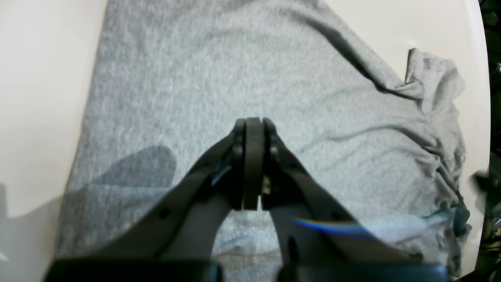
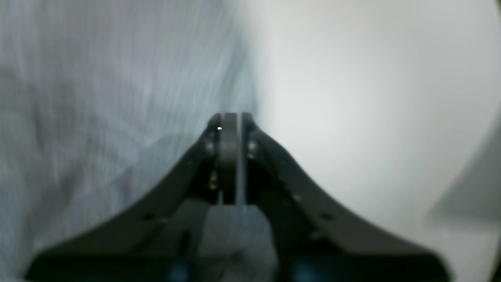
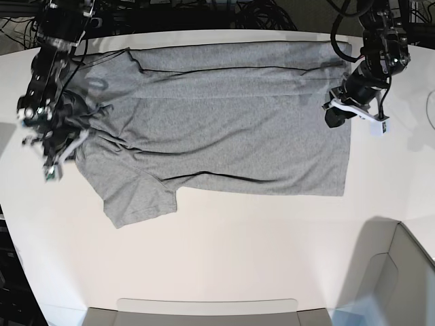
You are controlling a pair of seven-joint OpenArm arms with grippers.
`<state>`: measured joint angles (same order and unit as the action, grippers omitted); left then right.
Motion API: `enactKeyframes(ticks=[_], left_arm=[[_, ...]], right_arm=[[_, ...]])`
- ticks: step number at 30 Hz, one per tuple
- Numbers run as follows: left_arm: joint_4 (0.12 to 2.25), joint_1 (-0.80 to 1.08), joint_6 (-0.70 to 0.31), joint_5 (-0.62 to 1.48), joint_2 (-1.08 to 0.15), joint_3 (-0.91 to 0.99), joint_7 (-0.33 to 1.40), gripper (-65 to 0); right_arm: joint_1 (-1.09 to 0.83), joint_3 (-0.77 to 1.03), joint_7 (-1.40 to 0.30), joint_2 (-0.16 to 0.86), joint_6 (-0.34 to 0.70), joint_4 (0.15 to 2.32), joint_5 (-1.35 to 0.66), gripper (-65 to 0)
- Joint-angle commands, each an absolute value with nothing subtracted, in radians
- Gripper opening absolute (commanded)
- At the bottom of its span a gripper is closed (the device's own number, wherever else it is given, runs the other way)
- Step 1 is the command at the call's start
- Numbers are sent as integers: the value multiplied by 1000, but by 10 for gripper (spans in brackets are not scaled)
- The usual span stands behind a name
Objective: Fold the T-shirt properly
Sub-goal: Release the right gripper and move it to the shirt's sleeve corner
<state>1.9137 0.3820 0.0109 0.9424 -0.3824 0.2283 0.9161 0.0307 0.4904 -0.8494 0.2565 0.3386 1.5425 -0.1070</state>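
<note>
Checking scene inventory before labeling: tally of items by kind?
T-shirt: 1
Table: 1
Grippers: 2, left gripper and right gripper
Total: 4

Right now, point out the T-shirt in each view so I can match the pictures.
Left wrist: the T-shirt fills most of the picture, under the left gripper, which is shut; a bunched sleeve sits at the right edge.
Right wrist: blurred grey cloth covers the left half, beside the right gripper.
Base: it lies spread across the upper middle.
Shared landmark: the white table, bare beside the shirt in every view.
</note>
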Motion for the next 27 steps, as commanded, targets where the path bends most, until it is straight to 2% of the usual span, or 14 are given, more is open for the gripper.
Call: enactKeyframes(ticks=[1, 3, 5, 9, 14, 19, 23, 27], left_arm=[[1928, 378, 4, 952, -392, 236, 905, -650], [1928, 378, 4, 952, -392, 236, 905, -650], [1928, 378, 4, 952, -392, 236, 905, -650], [1928, 381, 4, 955, -378, 234, 905, -650], [1928, 384, 4, 957, -363, 228, 905, -650], [1928, 386, 4, 957, -363, 228, 905, -650], [1928, 386, 4, 958, -363, 226, 905, -650], [1928, 386, 4, 954, -331, 232, 905, -650]], right_arm=[[84, 496, -829, 278, 337, 1557, -113, -559], [157, 487, -822, 283, 338, 1521, -111, -473], [240, 453, -820, 303, 371, 1446, -111, -428], [446, 410, -806, 343, 464, 1164, -108, -421], [625, 407, -545, 378, 472, 757, -87, -421], [746, 346, -358, 383, 475, 438, 16, -421], [756, 344, -229, 375, 476, 321, 27, -421], [746, 351, -216, 360, 522, 315, 24, -421]])
